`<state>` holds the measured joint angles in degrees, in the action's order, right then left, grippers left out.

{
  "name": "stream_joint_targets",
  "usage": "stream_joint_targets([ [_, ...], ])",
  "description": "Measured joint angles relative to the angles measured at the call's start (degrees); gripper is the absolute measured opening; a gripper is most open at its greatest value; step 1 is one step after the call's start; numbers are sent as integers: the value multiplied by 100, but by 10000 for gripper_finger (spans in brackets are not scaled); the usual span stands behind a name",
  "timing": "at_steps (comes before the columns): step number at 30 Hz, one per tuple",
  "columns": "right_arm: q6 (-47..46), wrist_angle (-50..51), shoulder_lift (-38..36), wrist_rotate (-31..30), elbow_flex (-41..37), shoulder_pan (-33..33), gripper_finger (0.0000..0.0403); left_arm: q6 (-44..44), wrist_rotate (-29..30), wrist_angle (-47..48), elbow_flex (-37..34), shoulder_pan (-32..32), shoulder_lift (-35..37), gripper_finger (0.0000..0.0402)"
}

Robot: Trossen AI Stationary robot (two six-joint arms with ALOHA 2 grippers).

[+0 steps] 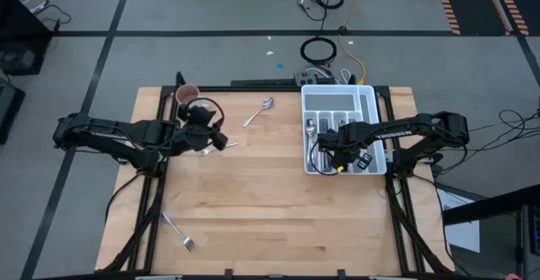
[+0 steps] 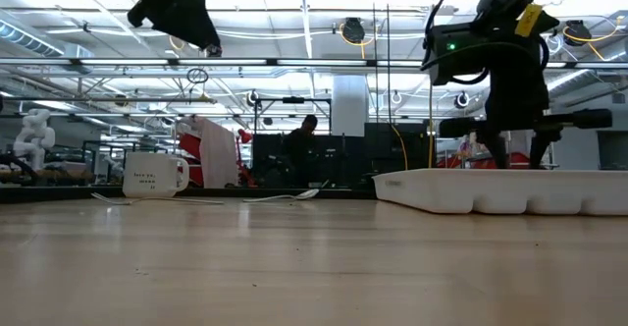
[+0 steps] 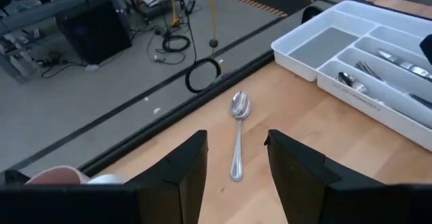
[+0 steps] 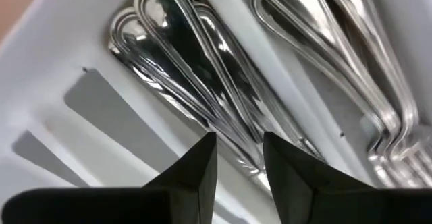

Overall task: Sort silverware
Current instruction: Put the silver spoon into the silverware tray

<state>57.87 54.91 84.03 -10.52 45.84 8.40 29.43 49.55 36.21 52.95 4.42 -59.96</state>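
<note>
A spoon (image 1: 260,111) lies flat on the wooden table (image 1: 270,212), left of the white tray (image 1: 369,103). My left gripper (image 3: 236,137) hangs open above the table beside the mug (image 1: 187,93), its fingers pointing toward that spoon (image 3: 237,136). A fork (image 1: 179,232) lies near the front left. My right gripper (image 4: 239,142) points down into the tray, open, just above several knives (image 4: 182,55) stacked in one compartment. Forks (image 4: 378,116) lie in the neighbouring compartment. Nothing is between its fingers.
The white mug (image 2: 152,176) with a pink inside stands at the table's far left corner. The tray (image 2: 510,190) takes up the far right. The table's middle and near half are bare wood apart from the fork. Cables lie on the floor beyond the far edge.
</note>
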Motion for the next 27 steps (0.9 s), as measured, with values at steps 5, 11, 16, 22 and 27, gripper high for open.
stream_joint_targets([
  [5, -484, -39, 0, 348, 0, -26, 107, 9, -57, 18, 0, -86, 0, 162],
  [11, -1443, -32, 0, 514, 165, -26, 123, 142, -323, 20, 0, -239, 0, 162],
  [16, -2016, 239, 0, 478, 646, -26, 150, 482, -919, 12, 0, -596, -31, 162],
  [22, -2779, 1249, -9, 471, 1816, -9, 161, 733, -2424, -705, 0, -1622, -547, 162],
  [27, -3691, 2146, -158, 514, 3043, -9, 162, 325, -4276, -2435, 17, -2641, -1632, 162],
])
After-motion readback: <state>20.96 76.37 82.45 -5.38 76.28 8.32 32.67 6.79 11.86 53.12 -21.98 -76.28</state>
